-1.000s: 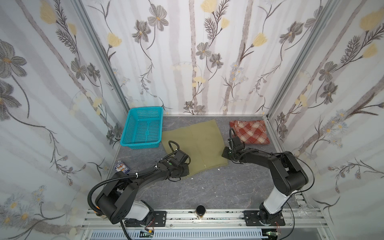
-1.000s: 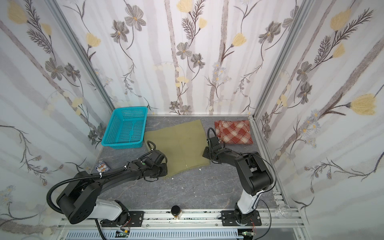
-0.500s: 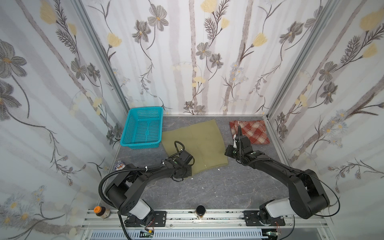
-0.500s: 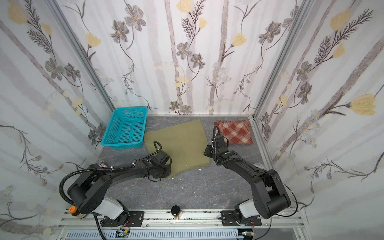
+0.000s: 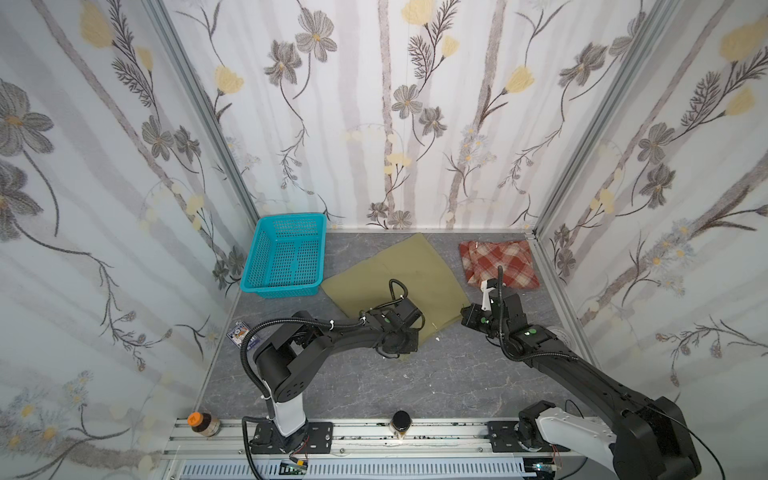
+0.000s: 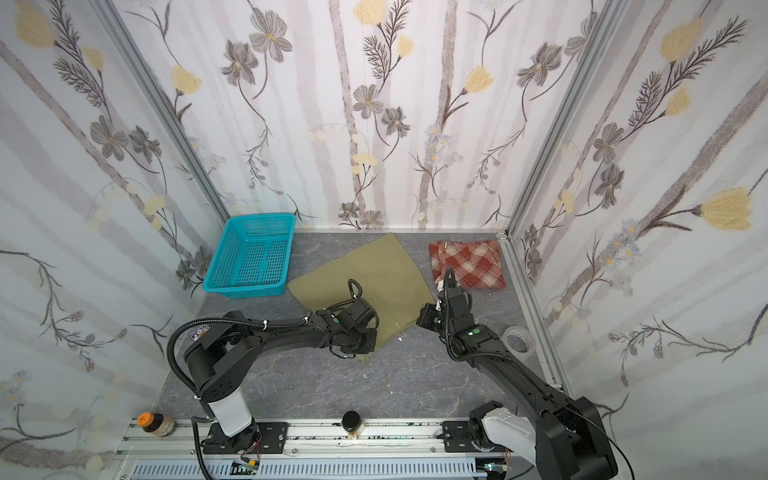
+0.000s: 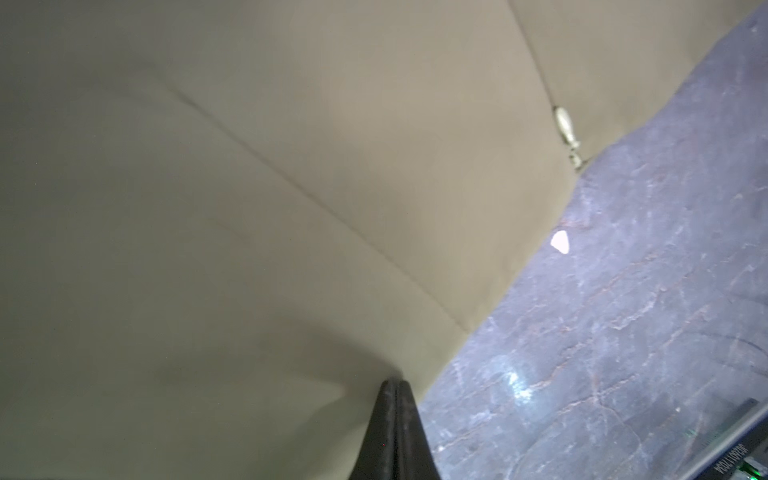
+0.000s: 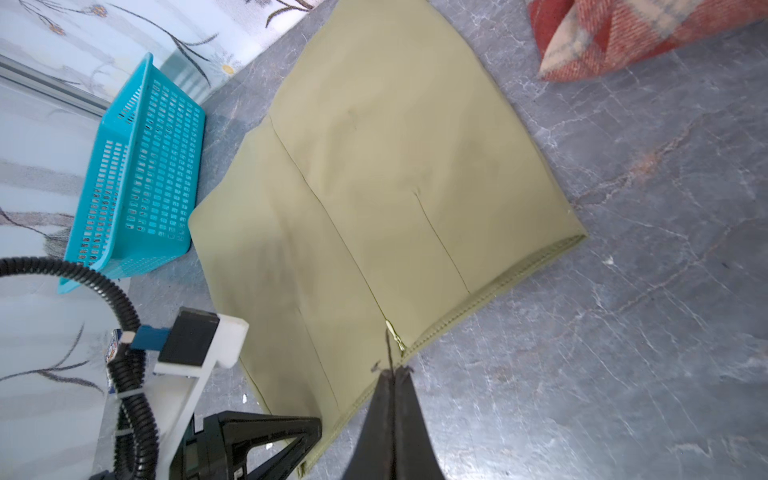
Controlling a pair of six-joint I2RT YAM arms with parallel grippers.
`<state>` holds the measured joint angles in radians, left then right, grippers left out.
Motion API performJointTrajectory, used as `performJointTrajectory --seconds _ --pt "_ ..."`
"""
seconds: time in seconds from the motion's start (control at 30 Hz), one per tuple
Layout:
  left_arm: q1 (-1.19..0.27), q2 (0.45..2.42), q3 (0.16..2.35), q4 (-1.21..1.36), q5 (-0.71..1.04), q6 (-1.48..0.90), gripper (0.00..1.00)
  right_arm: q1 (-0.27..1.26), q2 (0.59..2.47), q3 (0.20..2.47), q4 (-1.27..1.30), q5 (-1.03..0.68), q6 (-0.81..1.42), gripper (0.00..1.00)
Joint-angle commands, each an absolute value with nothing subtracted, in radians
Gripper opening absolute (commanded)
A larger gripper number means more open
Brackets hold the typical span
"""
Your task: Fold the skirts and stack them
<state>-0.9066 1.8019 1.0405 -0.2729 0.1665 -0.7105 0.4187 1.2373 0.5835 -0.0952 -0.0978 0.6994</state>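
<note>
- We see the olive skirt (image 5: 399, 266) lying spread flat in the middle of the grey surface (image 5: 415, 386). One corner points toward the back wall.
- The plaid skirt (image 5: 498, 262) sits folded in the back right corner. It lies apart from the olive skirt, so the two are not stacked.
- The turquoise basket (image 5: 286, 286) stands at the back left, just beside the olive skirt's left corner.
- The left gripper (image 7: 395, 399) is clenched on the olive skirt's near corner, and the cloth rises into its closed tips.
- The right gripper (image 8: 391, 386) is also clenched, its tips in the air above the olive skirt. Dark threads show at the tips, but no cloth is pinched there.
- A small white scrap (image 7: 560, 241) lies on the surface just beside the waistband.
</note>
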Motion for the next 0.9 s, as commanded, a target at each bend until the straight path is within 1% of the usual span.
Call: performJointTrajectory --seconds 0.0,0.1,0.23,0.4,0.47,0.57,0.7,0.87 --pt "-0.913 1.813 1.068 -0.284 0.192 -0.708 0.00 0.428 1.209 0.546 -0.077 -0.107 0.711 0.00" --pt "-0.885 1.756 1.055 -0.287 0.179 -0.674 0.00 0.488 1.213 0.545 -0.062 -0.101 0.691 0.00" --pt "-0.780 1.642 0.998 -0.296 0.149 -0.642 0.00 0.628 1.302 0.608 -0.059 -0.045 0.673 0.00" --pt "-0.610 1.570 0.945 -0.304 0.101 -0.610 0.00 0.750 1.518 0.714 -0.038 -0.037 0.666 0.00" --pt "-0.543 1.562 0.941 -0.304 0.098 -0.597 0.00 0.798 1.605 0.774 -0.046 -0.017 0.650 0.00" --pt "-0.468 1.548 0.955 -0.304 0.083 -0.584 0.00 0.861 1.733 0.839 -0.050 -0.040 0.649 0.00" --pt "-0.413 1.506 0.960 -0.304 0.060 -0.565 0.00 0.909 1.813 0.868 -0.036 -0.061 0.648 0.00" --pt "-0.358 1.465 0.957 -0.304 0.058 -0.557 0.00 0.935 1.872 0.899 -0.087 -0.060 0.632 0.00"
